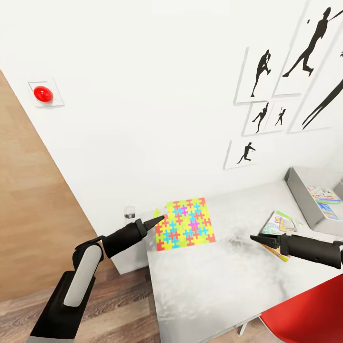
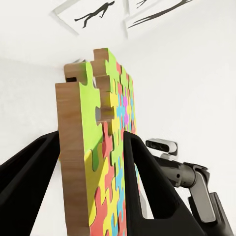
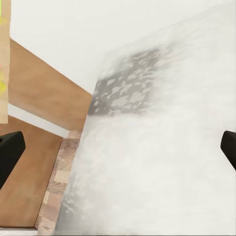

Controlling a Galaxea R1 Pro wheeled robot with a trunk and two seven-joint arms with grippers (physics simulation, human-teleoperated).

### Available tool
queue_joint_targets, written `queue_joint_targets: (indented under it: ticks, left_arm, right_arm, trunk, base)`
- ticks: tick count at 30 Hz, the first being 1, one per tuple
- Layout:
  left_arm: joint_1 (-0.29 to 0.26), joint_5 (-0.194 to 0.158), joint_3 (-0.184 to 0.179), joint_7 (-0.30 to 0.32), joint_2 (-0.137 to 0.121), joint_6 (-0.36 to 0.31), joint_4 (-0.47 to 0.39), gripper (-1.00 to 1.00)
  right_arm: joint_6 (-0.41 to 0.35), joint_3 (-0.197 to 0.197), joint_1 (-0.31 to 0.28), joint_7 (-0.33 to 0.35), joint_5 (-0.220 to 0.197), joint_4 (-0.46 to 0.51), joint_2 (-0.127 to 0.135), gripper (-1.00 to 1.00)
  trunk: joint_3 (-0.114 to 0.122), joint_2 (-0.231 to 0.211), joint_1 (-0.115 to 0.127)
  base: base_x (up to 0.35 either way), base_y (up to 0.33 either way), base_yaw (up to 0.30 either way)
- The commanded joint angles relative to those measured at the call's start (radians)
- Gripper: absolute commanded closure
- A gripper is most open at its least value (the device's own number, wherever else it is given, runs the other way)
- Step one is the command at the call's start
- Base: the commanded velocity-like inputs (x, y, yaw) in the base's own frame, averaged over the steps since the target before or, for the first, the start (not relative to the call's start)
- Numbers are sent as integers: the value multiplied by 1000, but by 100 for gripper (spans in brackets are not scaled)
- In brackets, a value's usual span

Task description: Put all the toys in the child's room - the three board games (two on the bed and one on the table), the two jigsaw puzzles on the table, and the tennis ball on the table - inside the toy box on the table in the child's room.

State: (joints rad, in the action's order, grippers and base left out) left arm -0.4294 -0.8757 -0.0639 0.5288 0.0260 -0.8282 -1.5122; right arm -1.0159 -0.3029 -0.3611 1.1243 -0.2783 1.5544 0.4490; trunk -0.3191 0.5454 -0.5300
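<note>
The jigsaw puzzle [image 1: 185, 224], held up above the tabletop [image 1: 224, 281], is pinched at its edge by the left gripper [image 1: 159, 220] jaws. The right gripper [image 1: 254, 238] jaws are spread. No writing is legible on the board games [image 1: 325, 198] inside the toy box [image 1: 300, 195].

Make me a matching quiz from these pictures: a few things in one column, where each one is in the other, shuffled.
Things:
1. jigsaw puzzle
2. left gripper
3. toy box
4. right gripper

Places or states:
A. at the table's far right end, a game box inside
B. jaws on either side of the puzzle's corner
C. held up in the air above the table
D. open above bare tabletop

Pairs: 1-C, 2-B, 3-A, 4-D
</note>
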Motion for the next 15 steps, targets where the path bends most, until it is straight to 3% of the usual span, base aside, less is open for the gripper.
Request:
queue_joint_targets:
  ticks: [1,15]
  left_arm:
    - [-1,-2,1,1,1,-6,0,100]
    - [-1,-2,1,1,1,-6,0,100]
  right_arm:
    - [-4,-1,-1,10,1,-6,0,-100]
    - [-4,-1,-1,47,1,-41,0,-100]
  trunk:
    - [-1,1,0]
    - [-1,1,0]
  base:
    - [0,0,0]
    - [0,0,0]
